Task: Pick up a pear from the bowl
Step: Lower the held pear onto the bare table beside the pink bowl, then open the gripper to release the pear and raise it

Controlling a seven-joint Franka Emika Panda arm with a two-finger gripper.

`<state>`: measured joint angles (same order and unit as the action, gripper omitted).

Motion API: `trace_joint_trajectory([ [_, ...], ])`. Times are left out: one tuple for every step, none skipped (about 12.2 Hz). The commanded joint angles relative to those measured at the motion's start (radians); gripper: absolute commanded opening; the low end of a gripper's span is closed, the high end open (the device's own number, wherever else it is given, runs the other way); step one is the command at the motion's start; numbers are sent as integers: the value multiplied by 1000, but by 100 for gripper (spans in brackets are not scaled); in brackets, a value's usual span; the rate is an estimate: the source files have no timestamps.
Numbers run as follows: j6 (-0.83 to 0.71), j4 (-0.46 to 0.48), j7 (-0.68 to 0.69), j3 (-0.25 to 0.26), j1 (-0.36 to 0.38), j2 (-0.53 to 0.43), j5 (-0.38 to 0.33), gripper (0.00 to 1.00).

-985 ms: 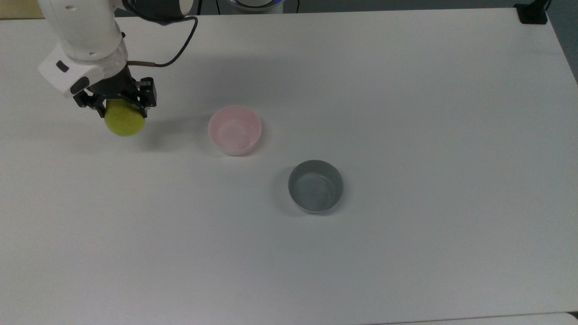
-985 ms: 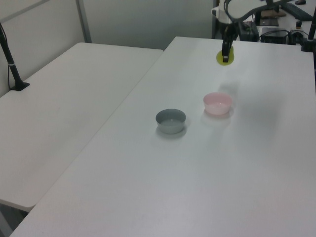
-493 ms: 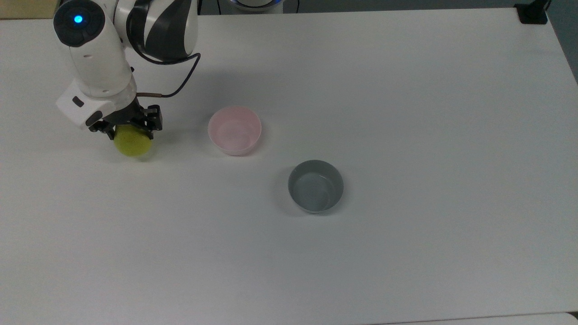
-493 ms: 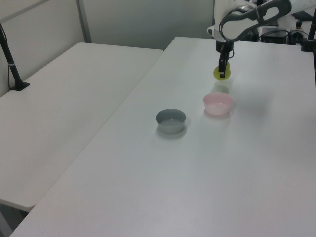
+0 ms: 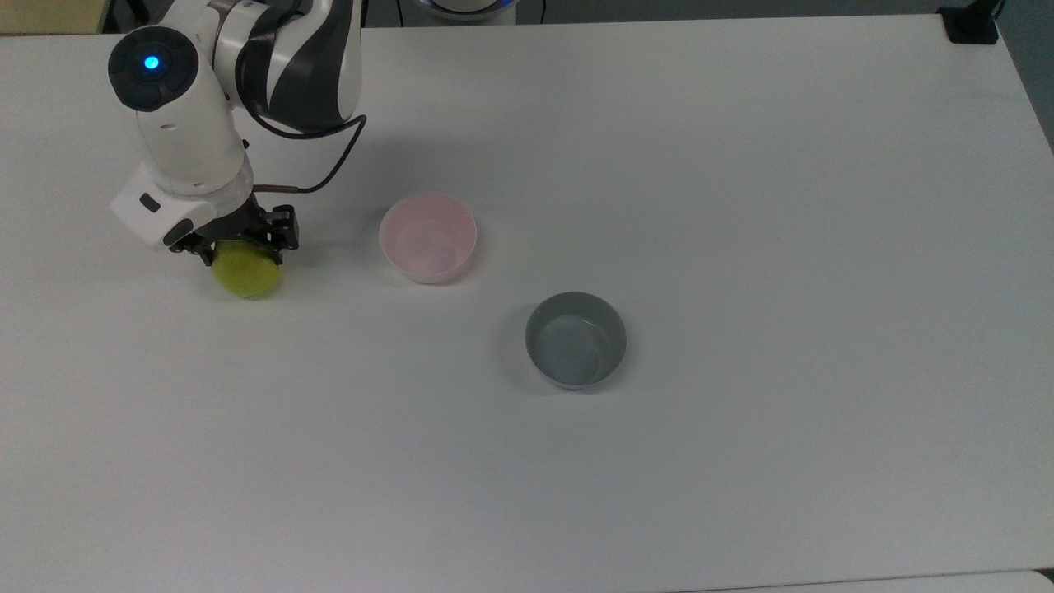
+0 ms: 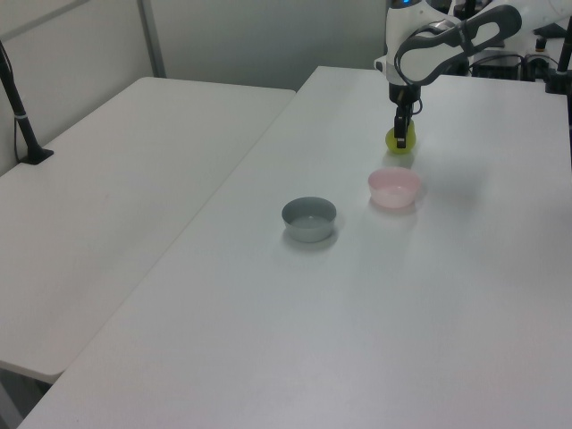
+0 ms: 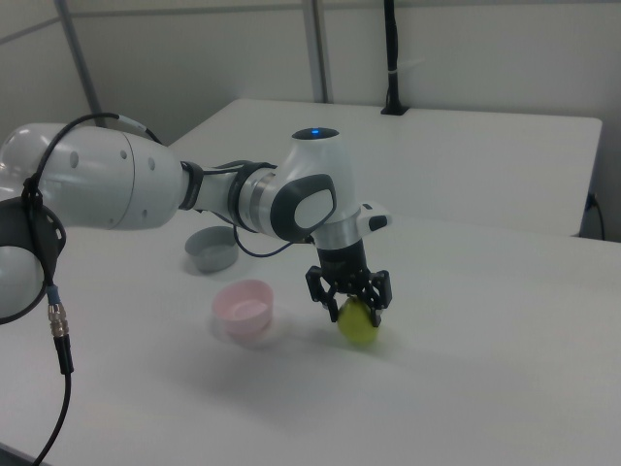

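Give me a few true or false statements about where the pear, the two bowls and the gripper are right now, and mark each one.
1. The pear lies inside the pink bowl. False: it is out on the table, apart from that bowl.
2. The gripper is shut on the pear. True.
3. The grey bowl holds nothing. True.
4. The two bowls touch each other. False: bare table separates them.
5. In the top view, the pear is at the pink bowl's left. True.

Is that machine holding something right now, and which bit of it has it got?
Yes: the tool grips the yellow-green pear by its upper part, fingers on opposite sides.
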<state>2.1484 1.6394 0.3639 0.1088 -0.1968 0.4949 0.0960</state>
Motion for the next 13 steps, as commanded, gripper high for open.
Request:
trace_joint_trajectory([
  [24,14,4,5,2,-9,7,88],
  [24,14,4,5,2,-9,7,96],
  [24,14,3,5,2,-9,7,100],
  [22,13,3,5,2,-9,7,100],
  [22,13,3,5,2,-9,7,100],
  [19,11,-6,5,2,-12,7,100],
  [12,7,-19,6,2,-25,7,100],
  [8,7,-20,5,2,-47,7,100],
  [-13,7,-20,5,2,-82,5,100],
  [-59,2,-22,5,5,-113,4,100],
  [-91,-9,-40,2,10,-142,-1,100],
  [-119,-12,-75,-7,16,-159,-1,100],
  [-146,-13,-132,-9,51,-185,-1,100],
])
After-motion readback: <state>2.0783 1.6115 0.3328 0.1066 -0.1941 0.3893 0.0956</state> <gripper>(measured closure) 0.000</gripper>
